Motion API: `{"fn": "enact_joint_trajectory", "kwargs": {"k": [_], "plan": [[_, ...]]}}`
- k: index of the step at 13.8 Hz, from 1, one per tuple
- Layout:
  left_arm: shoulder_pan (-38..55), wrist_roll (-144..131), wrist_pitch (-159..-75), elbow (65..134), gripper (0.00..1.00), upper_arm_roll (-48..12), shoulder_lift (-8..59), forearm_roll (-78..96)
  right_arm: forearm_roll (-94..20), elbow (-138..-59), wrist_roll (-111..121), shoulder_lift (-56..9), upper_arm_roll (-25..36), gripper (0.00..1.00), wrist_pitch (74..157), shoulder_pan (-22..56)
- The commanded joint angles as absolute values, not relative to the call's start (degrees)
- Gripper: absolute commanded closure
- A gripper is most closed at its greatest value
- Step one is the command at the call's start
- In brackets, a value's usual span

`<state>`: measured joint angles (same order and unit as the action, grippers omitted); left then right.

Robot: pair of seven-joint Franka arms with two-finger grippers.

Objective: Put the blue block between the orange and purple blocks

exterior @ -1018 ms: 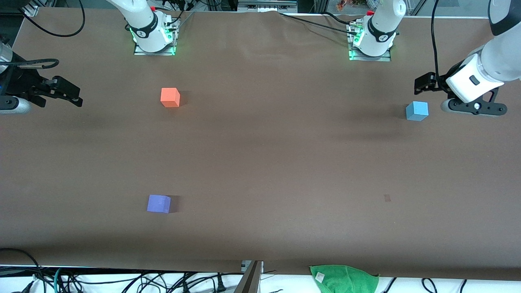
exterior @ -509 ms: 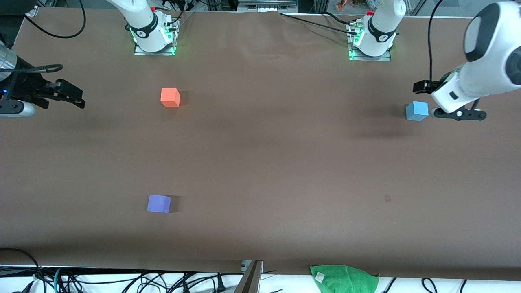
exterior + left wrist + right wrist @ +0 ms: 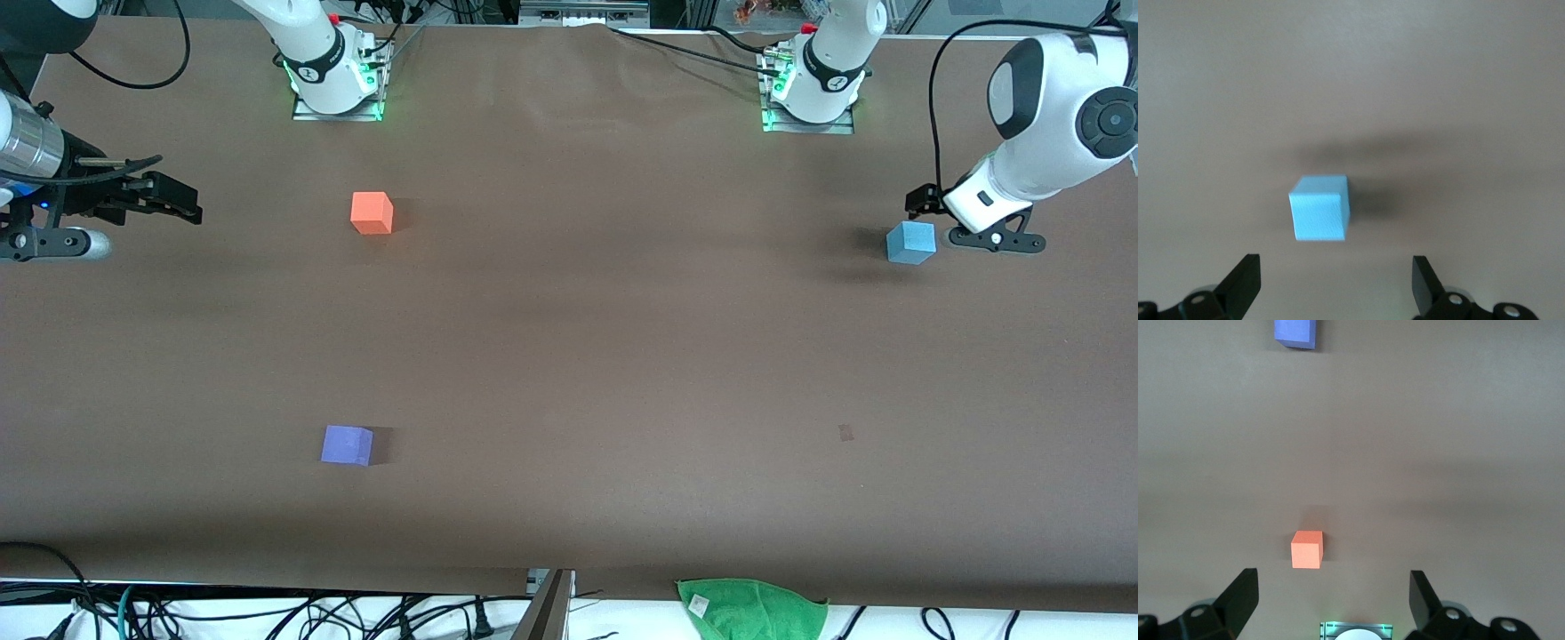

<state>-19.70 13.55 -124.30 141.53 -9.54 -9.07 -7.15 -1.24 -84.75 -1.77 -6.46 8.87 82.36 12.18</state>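
Note:
The blue block (image 3: 910, 243) sits on the brown table toward the left arm's end. My left gripper (image 3: 923, 206) hangs just beside and above it, open and empty. In the left wrist view the blue block (image 3: 1319, 208) lies just ahead of the open left gripper (image 3: 1335, 280), not between the fingers. The orange block (image 3: 372, 212) stands near the right arm's base. The purple block (image 3: 347, 444) lies nearer the front camera, in line with it. My right gripper (image 3: 182, 203) is open and empty over the table's edge at the right arm's end. The right wrist view shows the orange block (image 3: 1307, 549) and the purple block (image 3: 1296, 333).
A green cloth (image 3: 751, 606) lies off the table's front edge. The arm bases (image 3: 336, 84) (image 3: 811, 93) stand along the back edge, and cables run along the back and front edges.
The left arm has swung and lowered, bringing its gripper closer to the blue block. The right gripper has edged slightly inward over the table. The blocks have not moved.

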Motion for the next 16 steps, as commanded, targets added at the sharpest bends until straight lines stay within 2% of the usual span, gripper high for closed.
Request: {"fn": "enact_joint_trajectory", "kwargs": {"k": [1, 6, 16], "plan": [[-22.66, 15.03, -139.78, 150.36, 0.00, -10.02, -6.87, -8.09, -0.70, -84.11, -0.88, -4.93, 8.96, 0.00, 81.12, 12.30], [-31.64, 24.34, -157.12, 150.91, 0.00, -10.11, 7.45, -8.17, -0.70, -83.50, -1.23, -5.62, 9.14, 0.00, 83.58, 11.78], [-34.19, 24.35, -157.68, 151.69, 0.01, -10.20, 10.28, -8.17, -1.23, -83.50, -1.32, -5.71, 9.32, 0.00, 85.52, 11.51]]}}
